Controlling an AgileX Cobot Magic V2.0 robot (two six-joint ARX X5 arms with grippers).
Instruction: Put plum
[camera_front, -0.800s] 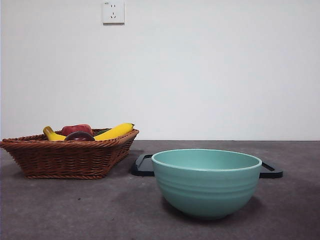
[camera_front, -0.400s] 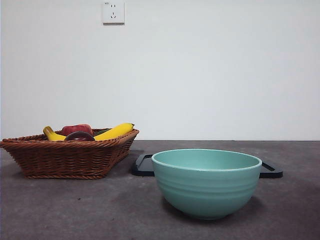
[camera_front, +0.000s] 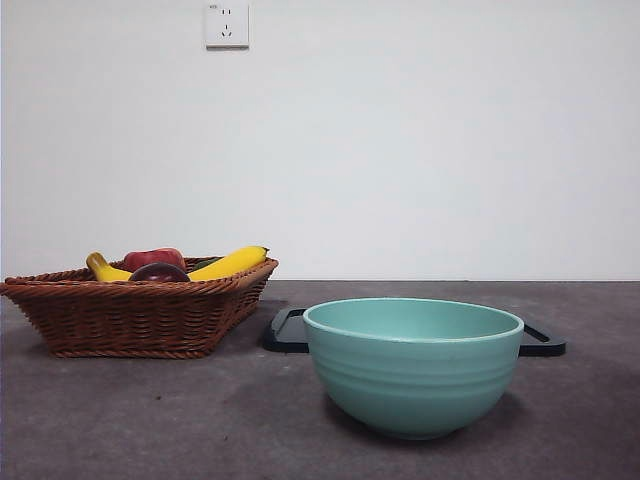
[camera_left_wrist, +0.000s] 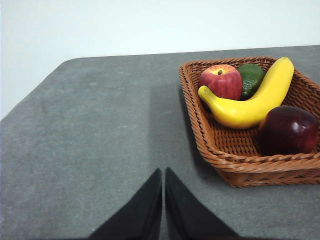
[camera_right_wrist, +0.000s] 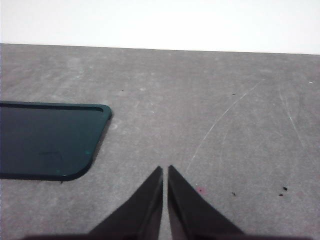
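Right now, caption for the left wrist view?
Shut left hand above the table, beside a basket holding plum, apple, banana.

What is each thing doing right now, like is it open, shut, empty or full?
Plum: lying in the basket, untouched.
Basket: holding fruit.
Banana: in the basket, beside the plum.
Apple: upright in the basket.
Bowl: upright on the table; inside hidden.
Tray: flat, bare where visible.
Left gripper: shut, holding nothing.
Right gripper: shut, holding nothing.
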